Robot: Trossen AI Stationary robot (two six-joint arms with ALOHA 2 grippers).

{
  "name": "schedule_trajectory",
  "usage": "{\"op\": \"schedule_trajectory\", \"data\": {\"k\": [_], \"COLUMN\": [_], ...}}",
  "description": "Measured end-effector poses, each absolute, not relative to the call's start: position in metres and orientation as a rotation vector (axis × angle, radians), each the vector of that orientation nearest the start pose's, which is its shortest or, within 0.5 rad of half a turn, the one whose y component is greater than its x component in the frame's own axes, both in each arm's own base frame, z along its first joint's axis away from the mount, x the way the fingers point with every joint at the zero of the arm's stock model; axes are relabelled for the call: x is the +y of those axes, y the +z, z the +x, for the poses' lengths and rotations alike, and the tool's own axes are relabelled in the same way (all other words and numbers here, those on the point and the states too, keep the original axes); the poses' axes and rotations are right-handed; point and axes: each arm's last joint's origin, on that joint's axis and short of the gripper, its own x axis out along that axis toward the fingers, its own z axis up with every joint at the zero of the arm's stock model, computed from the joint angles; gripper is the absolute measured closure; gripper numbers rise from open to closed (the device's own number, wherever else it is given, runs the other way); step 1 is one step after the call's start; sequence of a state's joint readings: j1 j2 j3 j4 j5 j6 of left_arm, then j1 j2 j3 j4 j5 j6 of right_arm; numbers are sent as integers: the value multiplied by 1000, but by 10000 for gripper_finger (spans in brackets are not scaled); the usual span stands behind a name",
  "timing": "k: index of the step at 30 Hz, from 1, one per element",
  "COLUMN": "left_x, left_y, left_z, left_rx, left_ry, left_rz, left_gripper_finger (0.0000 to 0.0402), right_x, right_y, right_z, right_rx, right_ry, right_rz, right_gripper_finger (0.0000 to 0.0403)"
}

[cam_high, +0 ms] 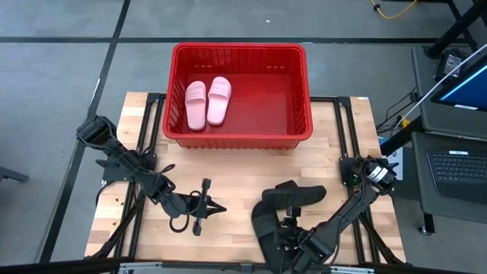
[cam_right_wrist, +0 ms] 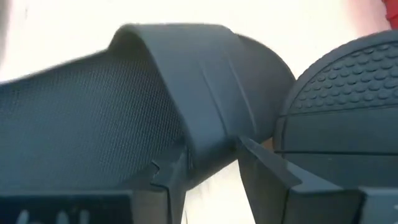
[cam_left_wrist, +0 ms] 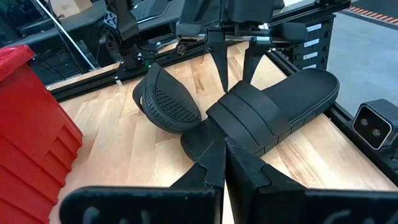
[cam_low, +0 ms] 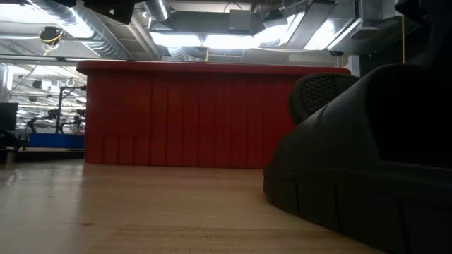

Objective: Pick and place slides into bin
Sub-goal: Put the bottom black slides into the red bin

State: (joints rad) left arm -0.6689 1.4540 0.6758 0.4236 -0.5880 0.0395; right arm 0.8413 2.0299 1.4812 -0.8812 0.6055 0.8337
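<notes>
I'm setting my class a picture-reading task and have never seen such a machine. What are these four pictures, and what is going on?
This is a robot with two dark arms working at a wooden table. One picture looks straight down, one looks level across the tabletop, and two come from cameras on the wrists. At the far edge stands a red bin with two pink slides already lying inside. Two black slides lie on the table nearer the arms, one tipped on its side against the other. The right gripper is lowered over the strap of a black slide, fingers apart on either side of it. The left gripper waits nearby, closed and empty.
</notes>
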Motion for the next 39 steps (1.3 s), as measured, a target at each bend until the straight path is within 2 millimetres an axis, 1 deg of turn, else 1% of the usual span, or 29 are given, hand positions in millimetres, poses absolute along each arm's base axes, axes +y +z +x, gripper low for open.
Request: {"op": "schedule_trajectory", "data": {"k": [4,7,10,14,15,23,29,33,36,39], "left_x": [-168,-169,-169,-169,-169,-168,-166,-167,-167,-166], "left_y": [205,205,205,205,205,205,212,216,218,221], "left_z": [239,239,239,239,239,239,241,242,242,242], "left_rx": [286,286,286,286,286,280,225,195,169,162], "left_ry": [-86,-88,-89,-89,-89,-69,-14,-12,-11,-7], "left_rz": [248,246,246,246,246,246,226,265,255,285], "left_gripper_finger": [399,399,400,398,399,399,399,399,399,399], "right_x": [279,279,279,278,278,279,278,277,274,270], "right_y": [172,172,172,173,173,176,183,194,206,220], "right_z": [272,271,271,271,271,272,278,288,295,299], "right_rx": [1025,1028,1027,1023,1023,1027,1028,1015,1011,1014], "right_ry": [-250,-252,-254,-258,-258,-252,-246,-222,-219,-231], "right_rz": [-203,-208,-213,-221,-221,-212,-219,-233,-266,-305], "right_gripper_finger": [269,288,321,380,387,389,389,389,389,389]}}
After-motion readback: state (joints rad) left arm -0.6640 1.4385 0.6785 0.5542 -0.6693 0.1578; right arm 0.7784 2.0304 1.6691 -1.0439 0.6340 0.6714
